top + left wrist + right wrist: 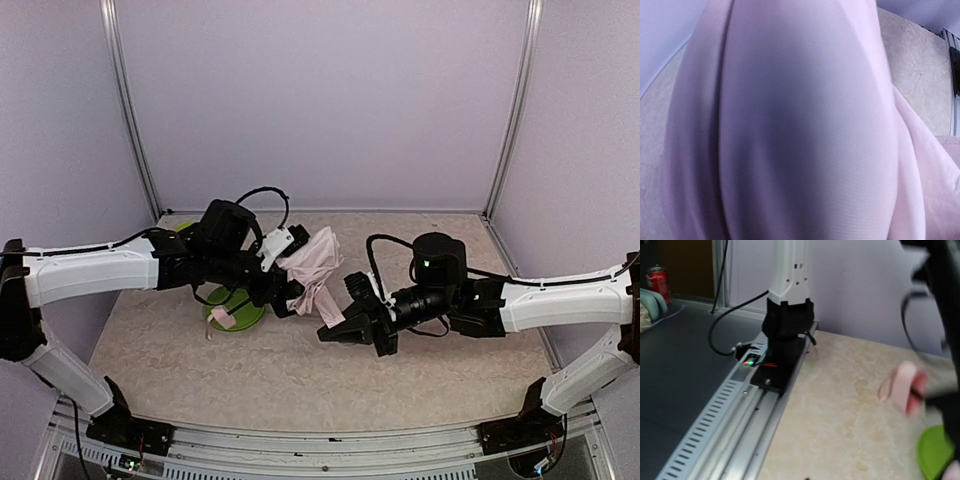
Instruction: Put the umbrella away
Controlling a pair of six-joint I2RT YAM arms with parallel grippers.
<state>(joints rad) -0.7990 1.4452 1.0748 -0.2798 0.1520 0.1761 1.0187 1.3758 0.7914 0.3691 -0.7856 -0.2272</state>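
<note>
Pink fabric bunches mid-table, left of centre: the umbrella (312, 268) hangs clamped in the left gripper (288, 298), beside the green plate (248, 318). The right gripper (345, 328), jaws apparently spread, hovers alongside. Folding appears underway; next, gather the loose canopy.

Umbrella (312, 262): plain pale pink fabric; handle (904, 386) pink. Plate (246, 320): bright green. Table (300, 385): beige, marbled veining. Arms (100, 270): white shells, black joints. Walls (320, 100): pale lavender. Rail (715, 430): grey, slotted. Can (658, 282): red.
</note>
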